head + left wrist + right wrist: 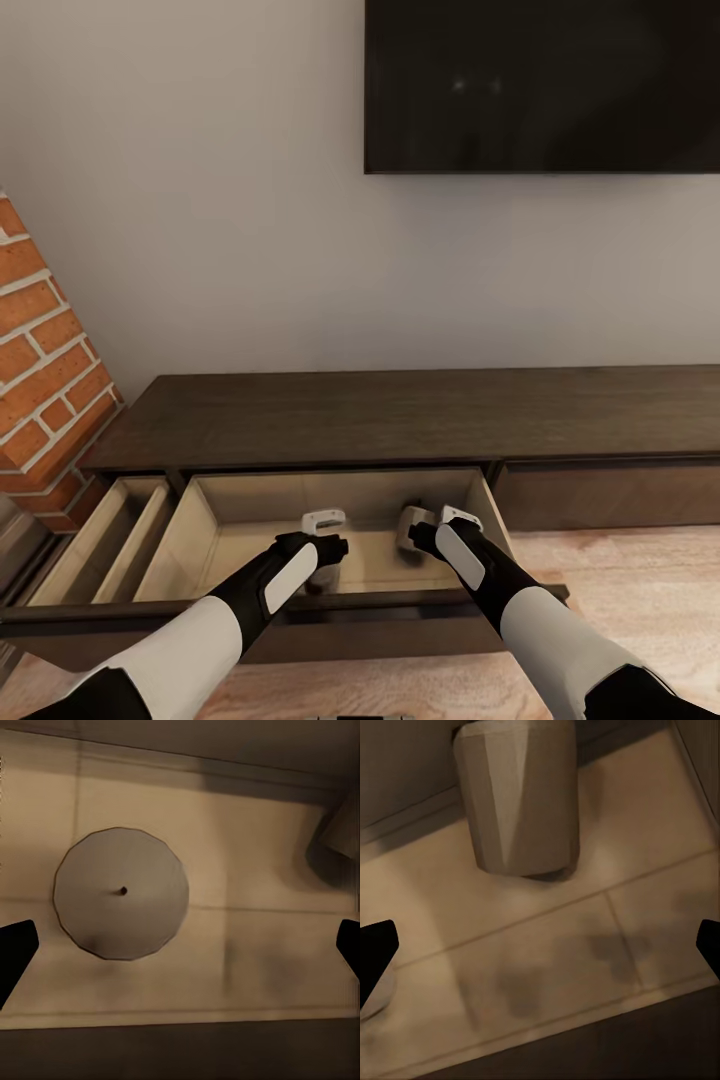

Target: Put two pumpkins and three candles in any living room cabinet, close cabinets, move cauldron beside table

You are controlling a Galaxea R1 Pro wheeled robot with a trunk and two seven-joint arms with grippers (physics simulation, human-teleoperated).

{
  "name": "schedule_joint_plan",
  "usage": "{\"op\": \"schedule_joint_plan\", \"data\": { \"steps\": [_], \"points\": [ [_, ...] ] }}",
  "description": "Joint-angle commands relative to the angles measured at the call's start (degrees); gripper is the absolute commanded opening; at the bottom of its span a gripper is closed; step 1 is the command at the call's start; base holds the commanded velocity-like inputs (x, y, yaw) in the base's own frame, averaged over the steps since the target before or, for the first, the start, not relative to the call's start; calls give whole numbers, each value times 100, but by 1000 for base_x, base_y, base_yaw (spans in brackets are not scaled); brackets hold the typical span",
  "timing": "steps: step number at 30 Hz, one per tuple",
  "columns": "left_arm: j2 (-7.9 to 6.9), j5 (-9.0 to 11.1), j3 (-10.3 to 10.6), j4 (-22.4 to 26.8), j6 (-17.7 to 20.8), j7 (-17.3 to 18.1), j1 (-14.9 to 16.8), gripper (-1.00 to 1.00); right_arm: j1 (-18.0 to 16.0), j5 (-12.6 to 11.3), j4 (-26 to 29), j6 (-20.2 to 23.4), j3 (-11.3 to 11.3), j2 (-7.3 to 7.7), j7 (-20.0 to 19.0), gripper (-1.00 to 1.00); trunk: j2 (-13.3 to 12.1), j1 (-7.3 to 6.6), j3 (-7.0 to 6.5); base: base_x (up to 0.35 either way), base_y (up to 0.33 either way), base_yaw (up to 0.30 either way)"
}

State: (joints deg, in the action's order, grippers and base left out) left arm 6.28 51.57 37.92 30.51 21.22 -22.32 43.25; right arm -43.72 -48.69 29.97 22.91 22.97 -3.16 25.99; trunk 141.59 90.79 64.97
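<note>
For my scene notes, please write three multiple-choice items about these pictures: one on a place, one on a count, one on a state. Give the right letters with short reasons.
1. Where are both grippers?
A. Over the open middle drawer
B. At the television
C. On the brick fireplace

2. How many candles show in the left wrist view?
A. None
B. Two
C. Five

3. How are the left gripper's fingers?
A. Shut on a candle
B. Apart, holding nothing
C. Shut on a pumpkin

Key: 1 A, the left gripper and right gripper hang over the drawer. 2 B, one candle upright, another candle at the edge. 3 B, the fingers stand wide apart.
</note>
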Motion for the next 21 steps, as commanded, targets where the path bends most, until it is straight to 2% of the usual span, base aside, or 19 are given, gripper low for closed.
{"op": "schedule_joint_plan", "data": {
  "steps": [1, 21],
  "points": [
    [-5, 51, 33, 13, 5, -51, 4, 100, -3, -44, 9, 12, 33, 3, 47, 100, -39, -23, -13, 0, 0, 0],
    [-28, 133, -43, 13, 105, -46, 8, 100, -5, -66, 9, 107, 17, 28, 85, 100, -842, -463, -372, 0, 0, 0]
  ]
}}
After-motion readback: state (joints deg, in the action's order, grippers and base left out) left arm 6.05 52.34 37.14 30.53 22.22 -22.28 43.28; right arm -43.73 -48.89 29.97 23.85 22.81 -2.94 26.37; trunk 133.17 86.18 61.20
